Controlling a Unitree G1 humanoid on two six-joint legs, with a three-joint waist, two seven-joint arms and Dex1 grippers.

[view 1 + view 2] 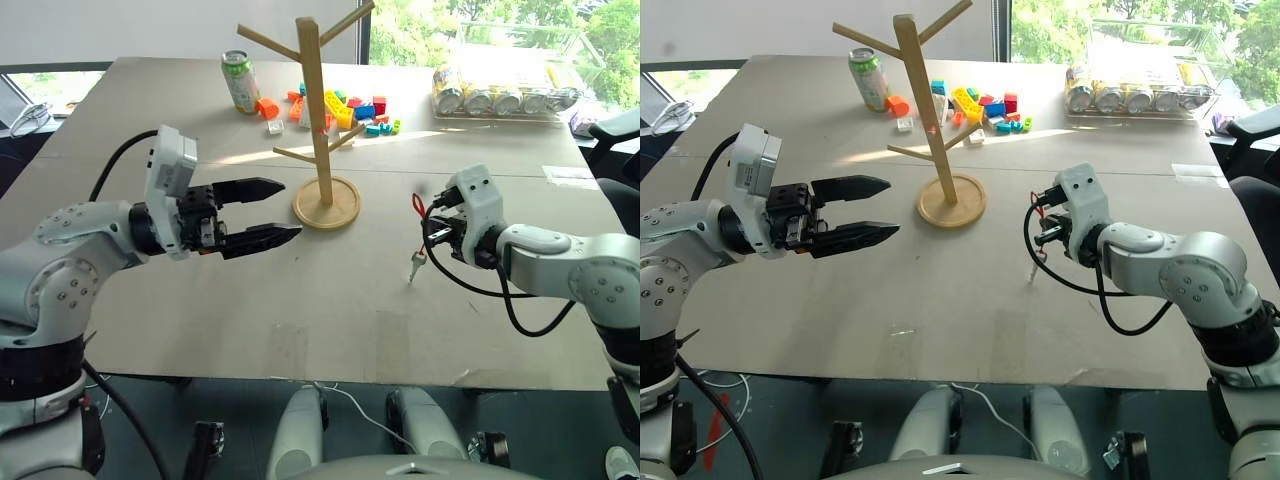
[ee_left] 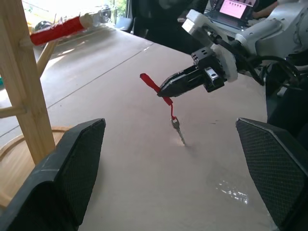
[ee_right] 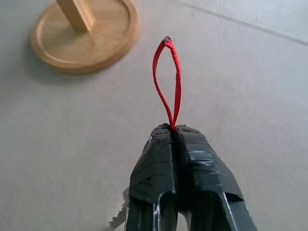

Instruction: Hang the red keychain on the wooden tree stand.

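The table [image 1: 250,300] is carrying everything, and the wooden tree stand [image 1: 318,110] is standing upright near its middle, pegs angling upward from the pole, round base [image 1: 327,203] flat on the surface. Toward the far edge, a green can [image 1: 240,81] is standing beside a scatter of coloured toy blocks [image 1: 340,108], and a clear pack of cans [image 1: 500,92] is lying near the far right corner. The left gripper [image 1: 278,210] is hovering level above the surface just left of the stand's base, its two black fingers standing well apart with nothing between them. The right gripper [image 3: 173,132] is hovering to the right of the base, fingers pressed together on the red keychain [image 2: 161,91] — the cord loop is sticking out past the fingertips toward the stand, while the small silver key [image 2: 177,129] is dangling below, its tip at or just above the table; which one, I cannot tell.
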